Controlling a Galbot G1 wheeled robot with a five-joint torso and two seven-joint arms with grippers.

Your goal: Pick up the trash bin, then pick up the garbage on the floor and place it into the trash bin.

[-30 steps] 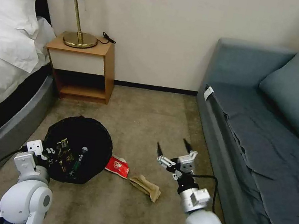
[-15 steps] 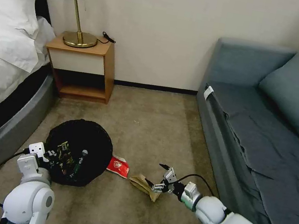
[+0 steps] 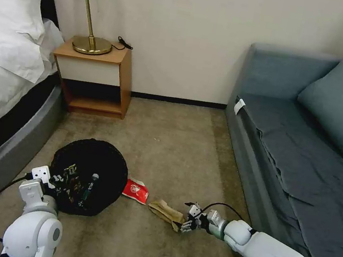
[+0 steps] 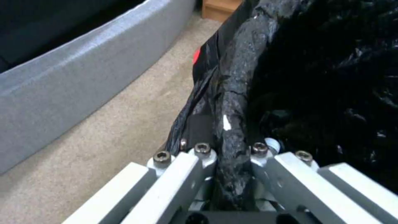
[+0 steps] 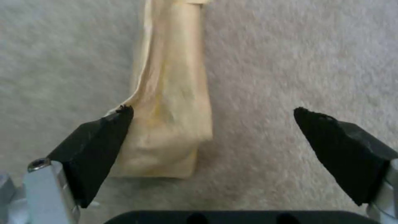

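So we had the left gripper (image 4: pixel 226 155) clamped on the trash bin (image 3: pixel 88 176) rim. Our right gripper (image 5: pixel 213 124) sat wide open around the crumpled tan paper (image 5: pixel 170 102); it looked light and squishy, so we figured pinching its near end was best.

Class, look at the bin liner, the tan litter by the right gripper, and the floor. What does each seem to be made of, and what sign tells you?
Bin liner: thin black plastic, glossy; it crinkles and catches highlights.
Tan litter: probably paper, matte; it shows soft folds and creases.
Floor: short-pile carpet, beige and dull, with a fine fuzzy texture.
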